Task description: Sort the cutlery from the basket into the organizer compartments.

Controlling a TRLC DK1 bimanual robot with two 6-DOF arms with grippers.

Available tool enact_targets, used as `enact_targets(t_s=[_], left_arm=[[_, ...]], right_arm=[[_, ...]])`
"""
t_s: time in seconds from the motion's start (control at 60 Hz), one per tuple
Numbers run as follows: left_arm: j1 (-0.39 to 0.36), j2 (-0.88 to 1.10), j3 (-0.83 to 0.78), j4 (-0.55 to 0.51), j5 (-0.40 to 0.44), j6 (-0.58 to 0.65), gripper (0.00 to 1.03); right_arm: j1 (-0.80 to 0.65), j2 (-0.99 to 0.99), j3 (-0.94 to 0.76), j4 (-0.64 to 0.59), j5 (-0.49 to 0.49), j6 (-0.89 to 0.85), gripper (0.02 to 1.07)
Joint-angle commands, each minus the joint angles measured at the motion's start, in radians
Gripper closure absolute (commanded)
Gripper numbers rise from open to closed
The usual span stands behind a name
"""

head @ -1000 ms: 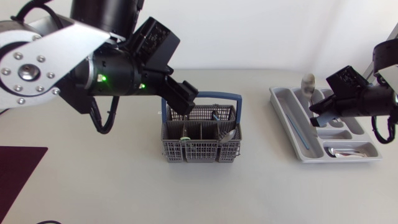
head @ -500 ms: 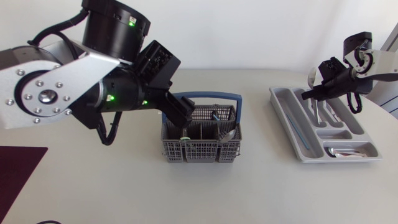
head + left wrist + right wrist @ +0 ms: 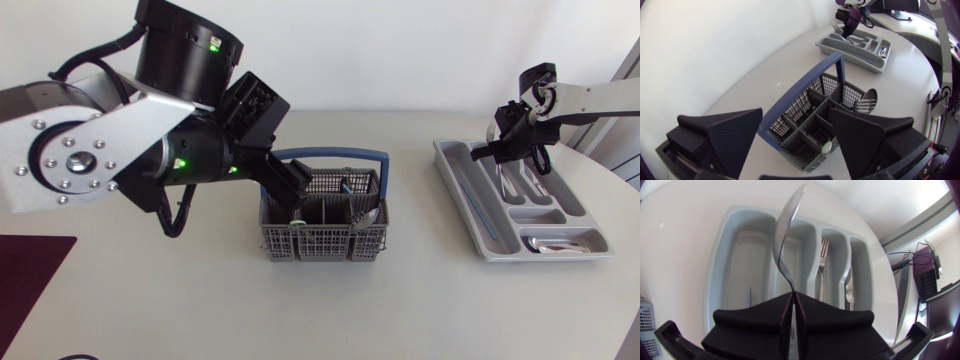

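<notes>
Spoon (image 3: 786, 235) in right claw (image 3: 792, 296) over organizer (image 3: 714, 265)

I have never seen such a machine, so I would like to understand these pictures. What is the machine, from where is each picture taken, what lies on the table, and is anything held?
These are two robot arms, left and right, at a table. One picture looks down from a fixed camera above; the other two come from a camera on each arm's wrist. On the table stand a grey, blue-handled basket and a grey organizer that holds some cutlery. The left end effector hangs open over the basket. The right end effector is shut on a spoon, above the organizer.
</notes>
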Motion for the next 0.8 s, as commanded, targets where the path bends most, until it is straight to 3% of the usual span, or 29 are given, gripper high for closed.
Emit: enact_targets(t_s=[0.0, 0.35, 0.517, 0.6, 0.683, 0.783], left_arm=[[-0.003, 0.003, -0.029, 0.001, -0.009, 0.014, 0.12], [-0.026, -0.011, -0.043, -0.009, -0.013, 0.045, 0.12], [-0.061, -0.016, -0.051, -0.007, -0.013, 0.059, 0.12], [-0.076, -0.016, -0.056, -0.007, -0.013, 0.068, 0.12], [-0.083, -0.017, -0.056, -0.005, -0.013, 0.076, 0.12], [-0.092, -0.019, -0.056, -0.005, -0.013, 0.086, 0.12]], right_arm=[[0.014, 0.060, 0.052, -0.031, 0.015, 0.029, 1.01], [0.009, 0.180, 0.139, -0.077, 0.020, 0.040, 1.01], [0.008, 0.217, 0.181, -0.115, 0.012, 0.045, 0.93], [0.009, 0.215, 0.176, -0.117, 0.006, 0.045, 0.84], [0.008, 0.197, 0.164, -0.117, -0.003, 0.045, 0.67], [0.003, 0.156, 0.128, -0.108, -0.014, 0.041, 0.57]])
